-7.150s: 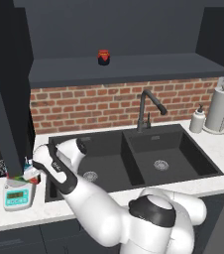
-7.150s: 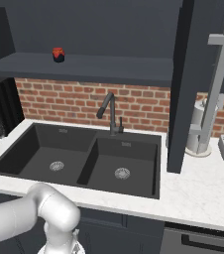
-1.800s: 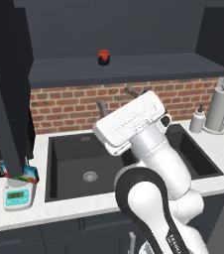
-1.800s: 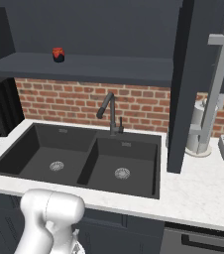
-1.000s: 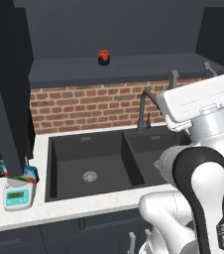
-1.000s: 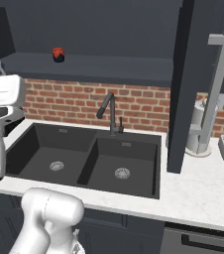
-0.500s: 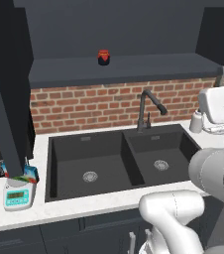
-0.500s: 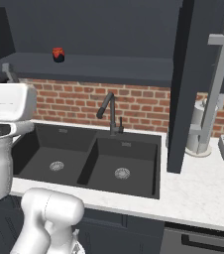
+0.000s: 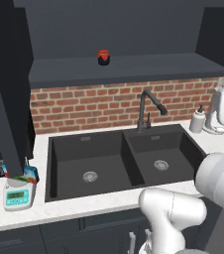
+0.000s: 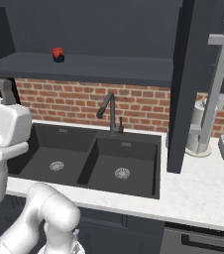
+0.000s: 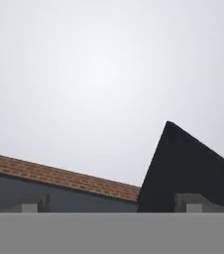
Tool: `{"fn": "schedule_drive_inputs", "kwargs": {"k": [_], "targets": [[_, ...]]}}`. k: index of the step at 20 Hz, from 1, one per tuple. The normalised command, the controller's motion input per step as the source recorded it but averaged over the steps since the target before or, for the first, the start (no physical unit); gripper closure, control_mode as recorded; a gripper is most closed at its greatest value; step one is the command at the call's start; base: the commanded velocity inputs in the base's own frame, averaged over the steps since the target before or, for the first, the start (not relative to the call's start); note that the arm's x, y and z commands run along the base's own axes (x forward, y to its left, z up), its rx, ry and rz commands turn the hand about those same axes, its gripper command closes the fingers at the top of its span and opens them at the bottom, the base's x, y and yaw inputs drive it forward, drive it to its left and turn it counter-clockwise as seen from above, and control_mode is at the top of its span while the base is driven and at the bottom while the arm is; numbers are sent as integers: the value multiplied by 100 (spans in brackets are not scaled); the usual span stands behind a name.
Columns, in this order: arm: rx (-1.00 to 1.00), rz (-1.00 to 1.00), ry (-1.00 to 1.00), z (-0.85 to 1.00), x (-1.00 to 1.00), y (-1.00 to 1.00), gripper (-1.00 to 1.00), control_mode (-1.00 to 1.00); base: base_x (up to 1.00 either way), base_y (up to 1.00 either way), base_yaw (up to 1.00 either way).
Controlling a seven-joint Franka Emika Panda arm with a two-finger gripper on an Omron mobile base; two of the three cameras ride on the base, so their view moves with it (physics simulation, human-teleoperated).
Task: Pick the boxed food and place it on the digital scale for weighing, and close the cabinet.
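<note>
**Item: kitchen counter, weighing and cabinet job.**

- Digital scale (image 9: 19, 196): stands left of the sink (image 9: 119, 158), near the counter's front edge.
- Boxed food (image 9: 28, 173): at the scale's back edge and touching it. Whether it sits squarely on the platform cannot be told.
- Cabinet (image 10: 181, 74): open. One door stands out over the counter's right end with its long bar handle (image 10: 218, 79) forward. Another door (image 9: 5, 99) hangs just above the scale.
- Gripper (image 11: 114, 206): released, fingertips wide apart with nothing between them, aimed upward past a dark door corner.
- Step in hand, by judgement: the placing looks done and closing is pending.
- Next move: bring the hand to a door's outer face (or its handle) and swing it shut, clear of the box.
</note>
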Motion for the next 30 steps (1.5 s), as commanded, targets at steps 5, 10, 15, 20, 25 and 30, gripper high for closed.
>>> {"fn": "schedule_drive_inputs", "kwargs": {"k": [5,10,15,20,25,30], "targets": [[-1,-14,-8,-70,66,-20,-100,-100,0,0,0],[3,-2,0,-46,80,-58,-100,-100,0,0,0],[5,0,-1,-21,10,-78,-100,-100,0,0,0],[0,-3,0,-38,0,-51,-100,-100,0,0,0],[0,-5,0,-60,2,-32,-100,-100,0,0,0],[0,-4,1,-52,15,-45,-100,-100,0,0,0]]}}
